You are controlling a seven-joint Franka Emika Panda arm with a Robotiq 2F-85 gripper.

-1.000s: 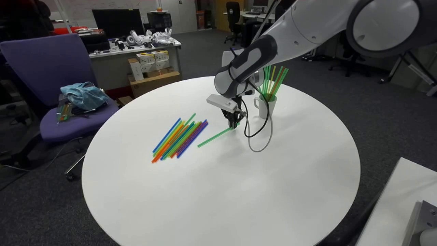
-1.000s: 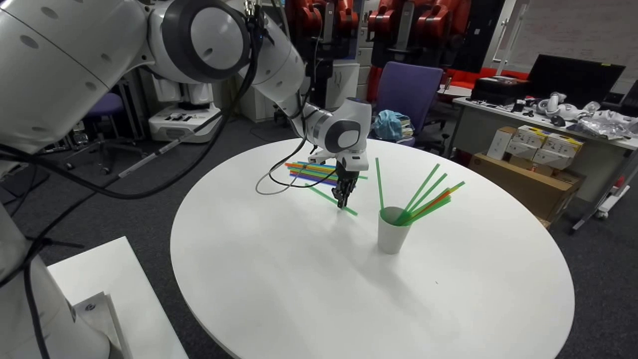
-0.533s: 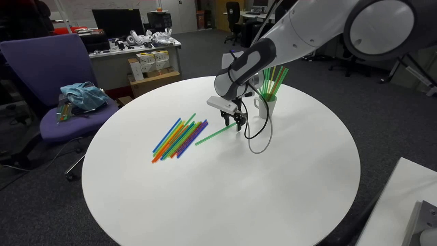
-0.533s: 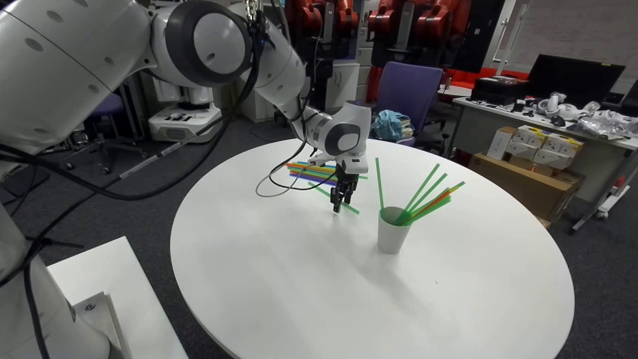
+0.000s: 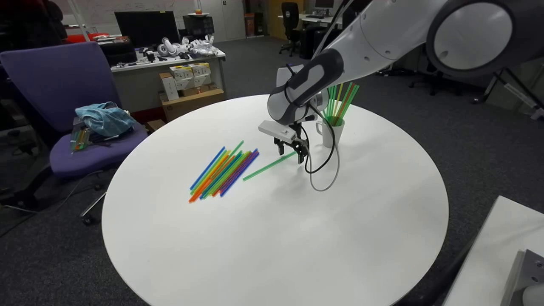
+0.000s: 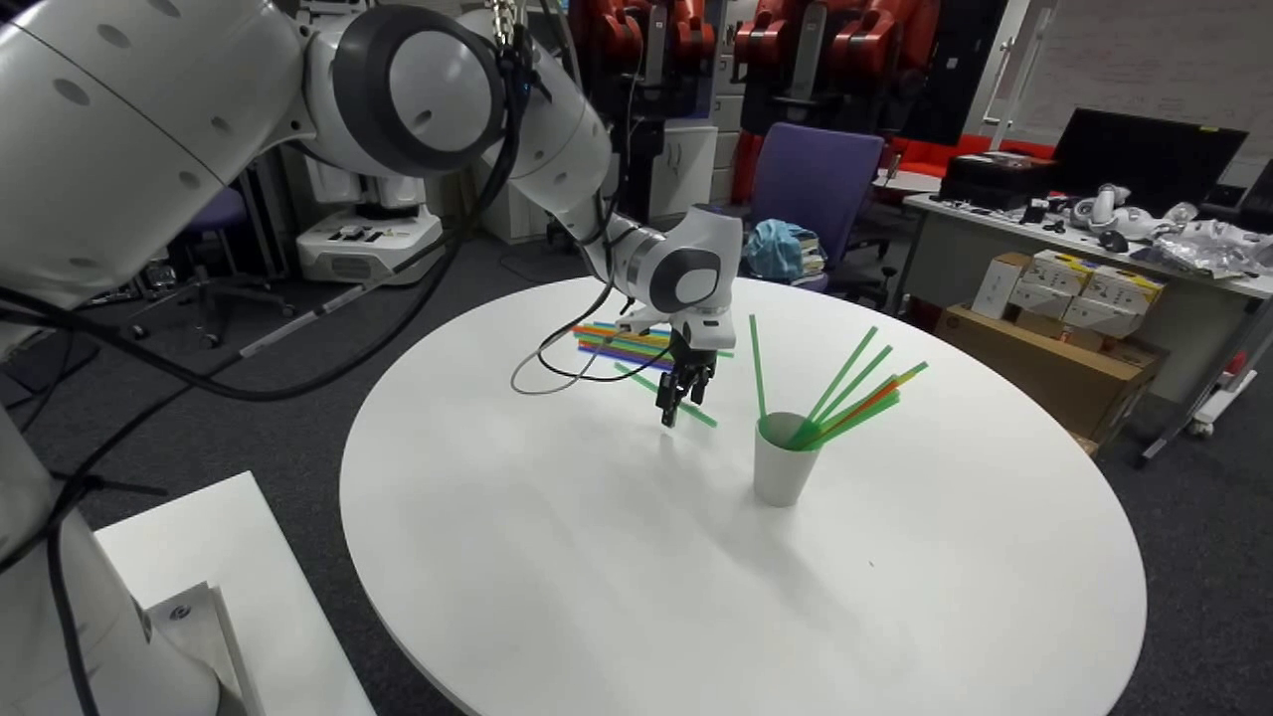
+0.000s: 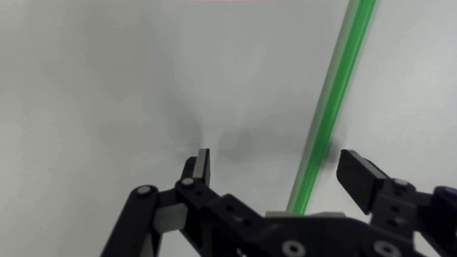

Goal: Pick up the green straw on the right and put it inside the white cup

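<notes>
My gripper [image 7: 276, 160] has its fingers [image 7: 358, 178] spread, one either side of the green straw [image 7: 334, 103].
In the wrist view the straw lies on the table [image 7: 71, 89], slanting toward one o'clock, nearer the three o'clock finger but clear of both. In an exterior view I see the white cup [image 6: 781, 472] upright at four o'clock from the gripper, apart from it, holding other straws [image 6: 865, 406]; a row of coloured straws [image 6: 625, 348] lies toward ten o'clock.
</notes>
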